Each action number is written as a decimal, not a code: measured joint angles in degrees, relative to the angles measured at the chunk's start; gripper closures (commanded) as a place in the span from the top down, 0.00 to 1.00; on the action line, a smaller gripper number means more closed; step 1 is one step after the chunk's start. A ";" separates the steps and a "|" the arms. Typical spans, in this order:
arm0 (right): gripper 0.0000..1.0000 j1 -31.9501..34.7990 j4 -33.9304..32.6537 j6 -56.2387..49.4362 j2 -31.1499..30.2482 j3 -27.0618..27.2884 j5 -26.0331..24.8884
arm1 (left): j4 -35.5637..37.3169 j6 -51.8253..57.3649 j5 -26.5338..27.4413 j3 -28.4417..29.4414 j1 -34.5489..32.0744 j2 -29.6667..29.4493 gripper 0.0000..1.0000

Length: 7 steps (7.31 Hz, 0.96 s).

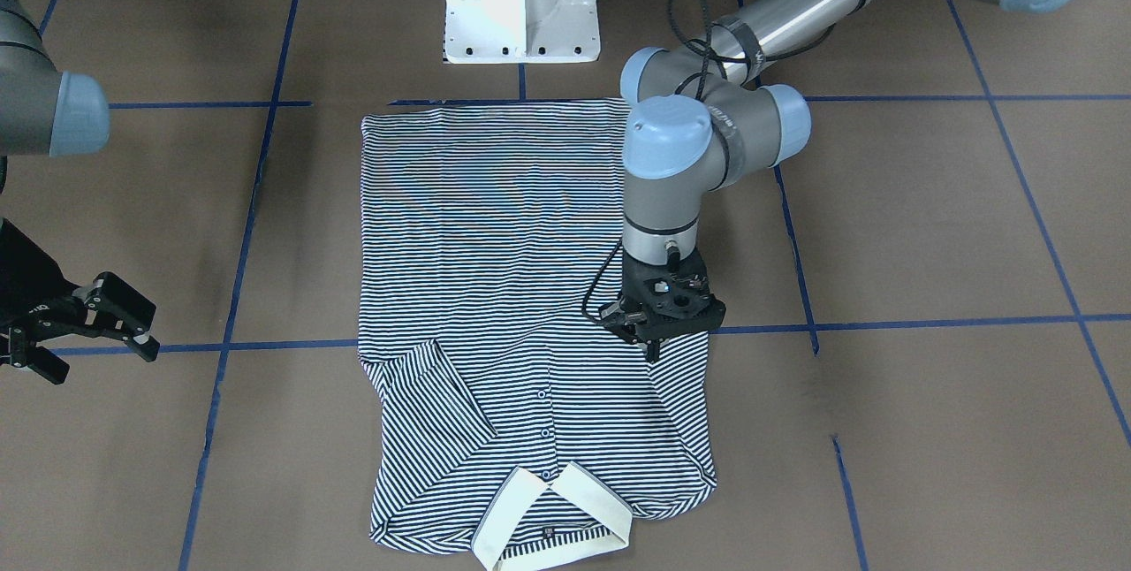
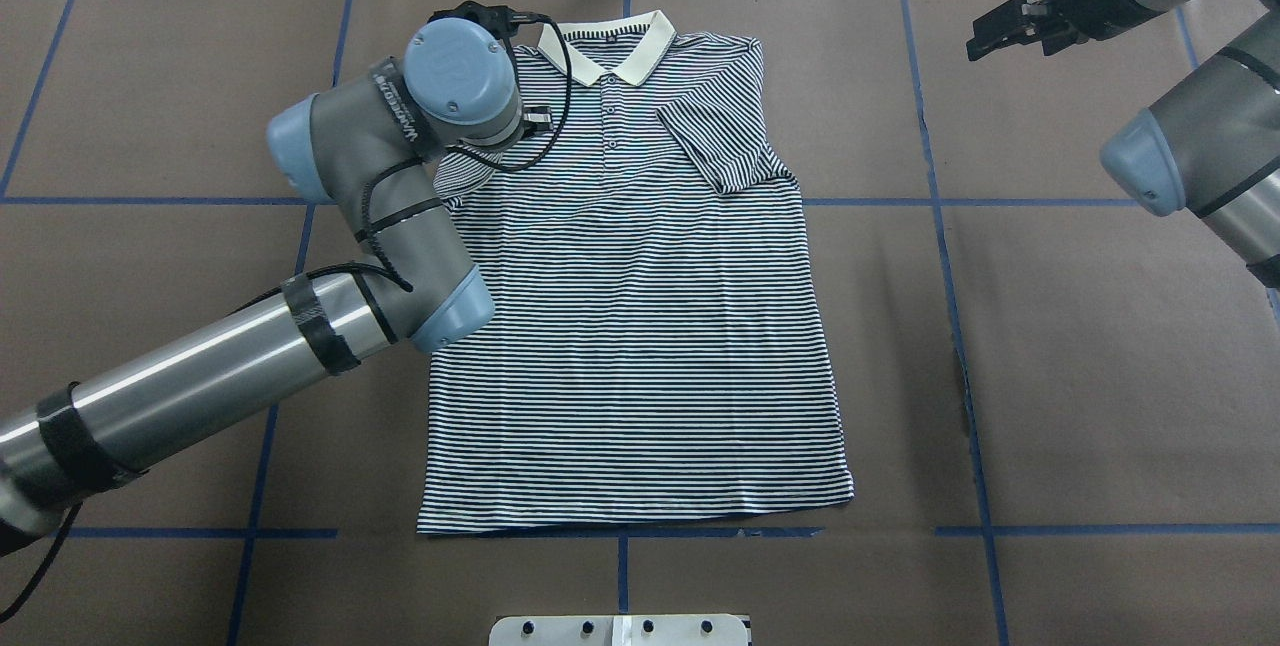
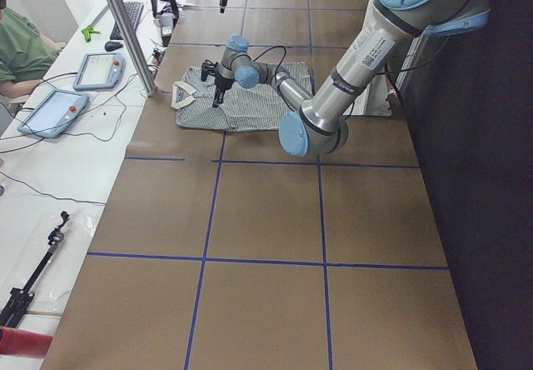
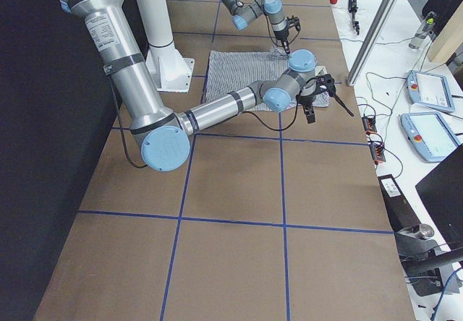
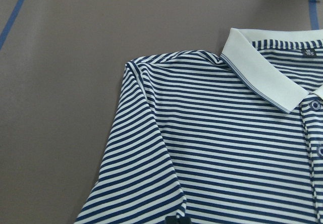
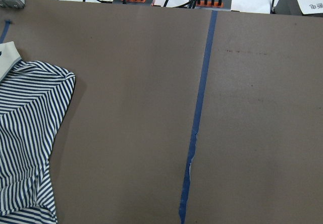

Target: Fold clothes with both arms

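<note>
Left arm (image 2: 200, 366) stretched long, elbow bent, last wrist joints stacked upright so the left gripper (image 1: 652, 343) pointed down at a tilt beneath its own wrist. Its black fingers sat close together, though whether they were fully closed could not be read. Right arm (image 2: 1200, 136) stood well off to the side of the left gripper, wrist tilted. The right gripper (image 1: 99, 359) pointed mostly down at the table, with a clear gap between its two fingers.
</note>
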 measured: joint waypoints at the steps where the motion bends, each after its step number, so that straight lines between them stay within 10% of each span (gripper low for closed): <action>1: 1.00 -0.03 0.00 0.02 0.04 0.00 -0.05 | 0.22 -0.73 0.47 3.12 0.32 -2.41 0.57; 2: 1.00 -0.06 0.00 0.03 0.13 0.01 -0.07 | 0.37 -0.76 0.56 5.85 0.43 -4.54 1.00; 5: 1.00 -0.51 0.00 0.24 0.22 0.74 0.22 | 0.54 3.88 -0.04 6.95 0.48 -6.44 1.00; 7: 1.00 -3.36 -0.14 7.20 -0.83 4.03 -0.52 | 0.57 8.27 -3.82 -4.27 0.49 0.06 1.00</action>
